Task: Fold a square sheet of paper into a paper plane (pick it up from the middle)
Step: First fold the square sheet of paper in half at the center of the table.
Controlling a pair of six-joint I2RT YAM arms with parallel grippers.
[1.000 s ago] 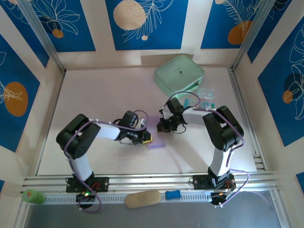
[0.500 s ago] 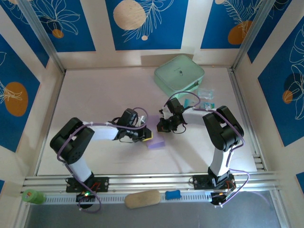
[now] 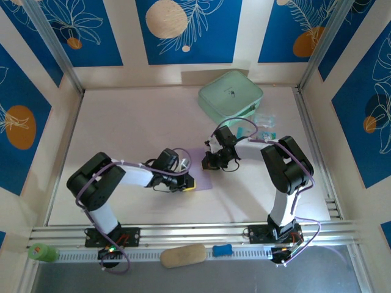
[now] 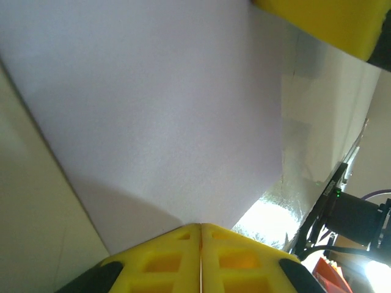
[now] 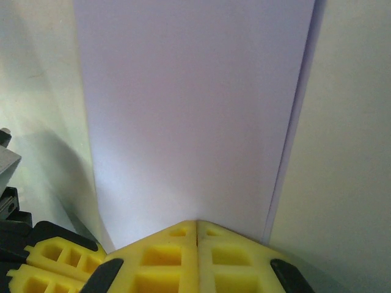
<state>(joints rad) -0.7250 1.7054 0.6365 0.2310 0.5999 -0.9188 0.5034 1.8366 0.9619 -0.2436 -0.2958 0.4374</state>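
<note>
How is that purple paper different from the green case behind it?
The purple paper is thin and flat; the mint-green case is thick with rounded corners. The paper lies mid-table between the left gripper and right gripper; the case sits apart at the far edge. Both are pastel-coloured.

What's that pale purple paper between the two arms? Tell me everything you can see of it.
The purple paper is a thin, plain lavender sheet, smooth, lying low over the table. One long edge looks doubled, as if folded over. The shut left tool and shut right tool each seem to pinch an edge.
</note>
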